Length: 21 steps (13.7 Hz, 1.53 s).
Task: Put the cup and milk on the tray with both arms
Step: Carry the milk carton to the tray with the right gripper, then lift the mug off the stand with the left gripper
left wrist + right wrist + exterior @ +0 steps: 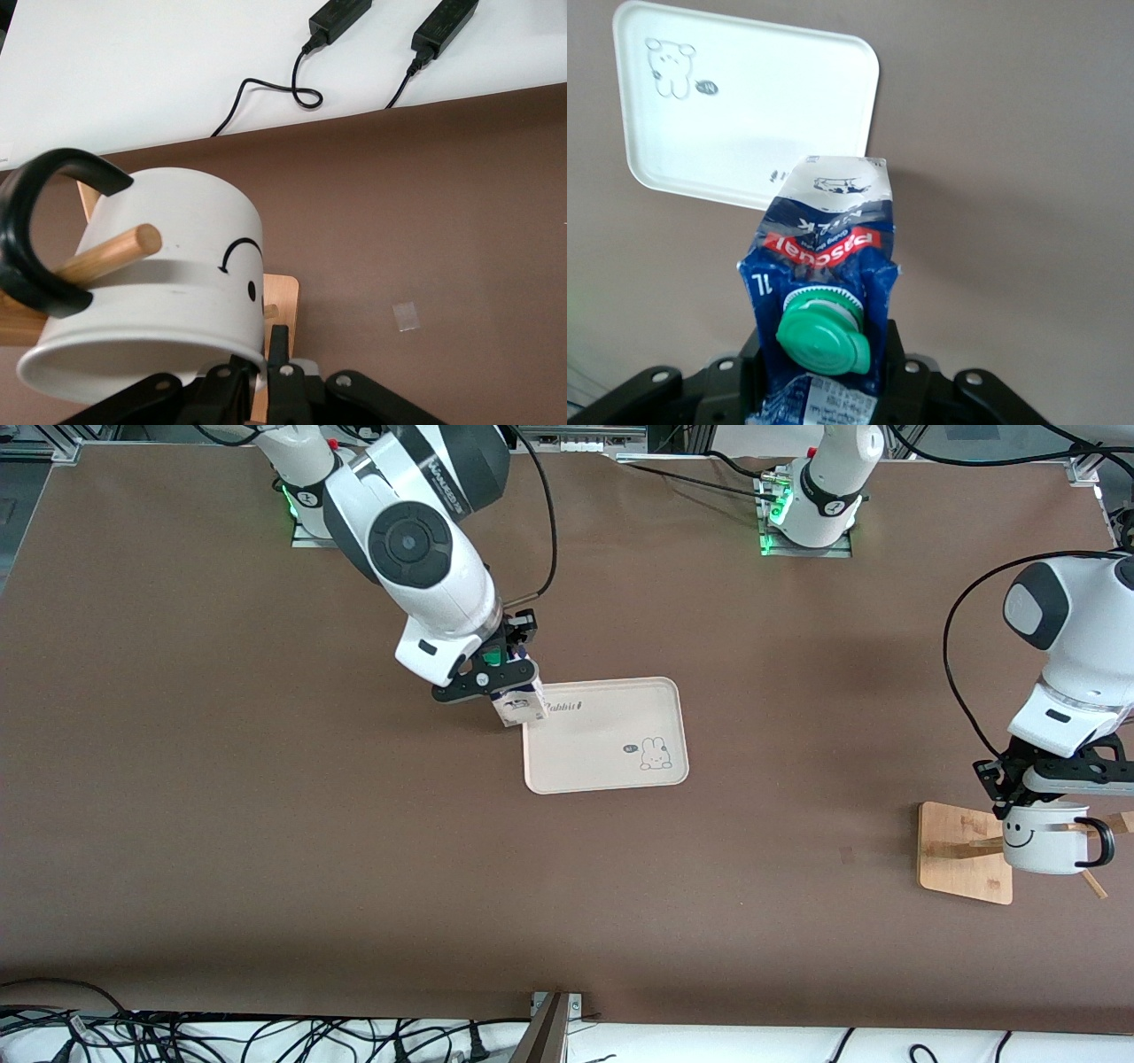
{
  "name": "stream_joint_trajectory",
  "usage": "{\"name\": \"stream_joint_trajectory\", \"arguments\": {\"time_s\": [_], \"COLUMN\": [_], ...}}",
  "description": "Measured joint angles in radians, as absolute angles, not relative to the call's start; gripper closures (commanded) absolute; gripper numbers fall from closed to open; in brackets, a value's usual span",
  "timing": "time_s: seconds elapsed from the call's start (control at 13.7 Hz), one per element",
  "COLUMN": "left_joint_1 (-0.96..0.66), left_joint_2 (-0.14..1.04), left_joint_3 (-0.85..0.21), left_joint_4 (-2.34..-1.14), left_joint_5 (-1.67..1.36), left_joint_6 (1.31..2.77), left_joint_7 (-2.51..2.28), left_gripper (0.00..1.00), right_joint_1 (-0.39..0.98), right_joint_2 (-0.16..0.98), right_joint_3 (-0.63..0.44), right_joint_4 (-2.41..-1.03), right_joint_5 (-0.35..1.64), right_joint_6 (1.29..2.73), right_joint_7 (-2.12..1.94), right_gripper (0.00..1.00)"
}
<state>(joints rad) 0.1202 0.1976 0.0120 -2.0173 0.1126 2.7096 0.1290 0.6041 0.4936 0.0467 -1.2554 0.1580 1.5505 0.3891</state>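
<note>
- Nearest the front camera, at the left arm's end of the table: wooden board [961, 855] with pegs [111, 252], one peg poking through the handle of the cup [1045, 837].
- Left gripper [1032, 793] pinched on the cup's rim; cup on its side over the board, possibly resting on a peg, hard to tell.
- Farther back, mid-table: tray [611, 766] flat and bare, rabbit drawing toward its nearer corner.
- Right gripper [496, 677] clamped on the top of the milk [518, 707], green cap [824, 332] between the jaws.
- Milk over the tray's corner toward the right arm's end, tilted in the right wrist view.
</note>
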Motion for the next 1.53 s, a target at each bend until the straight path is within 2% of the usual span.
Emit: {"name": "stream_joint_trajectory", "arguments": {"time_s": [0.29, 0.66, 0.95, 1.53], "left_joint_1": [0.119, 0.111, 0.091, -0.005], "left_joint_2": [0.193, 0.158, 0.101, -0.057], "left_joint_3": [0.005, -0.027, -0.031, -0.032], "left_joint_4": [-2.015, -2.016, -2.048, -2.066], "left_joint_5": [0.113, 0.113, 0.113, 0.112], "left_joint_6": [2.708, 2.663, 2.645, 2.313], "left_joint_7": [0.128, 0.126, 0.126, 0.127], "left_gripper": [1.00, 1.00, 1.00, 1.00], "right_joint_1": [0.606, 0.645, 0.648, 0.670], "right_joint_2": [0.564, 0.602, 0.645, 0.700], "right_joint_3": [0.043, 0.044, 0.043, 0.043], "right_joint_4": [-1.163, -1.155, -1.153, -1.153], "right_joint_5": [0.161, 0.212, 0.212, 0.213], "right_joint_6": [1.495, 1.628, 1.650, 1.742], "right_joint_7": [0.393, 0.495, 0.533, 0.609], "right_gripper": [0.50, 0.50, 0.50, 0.50]}}
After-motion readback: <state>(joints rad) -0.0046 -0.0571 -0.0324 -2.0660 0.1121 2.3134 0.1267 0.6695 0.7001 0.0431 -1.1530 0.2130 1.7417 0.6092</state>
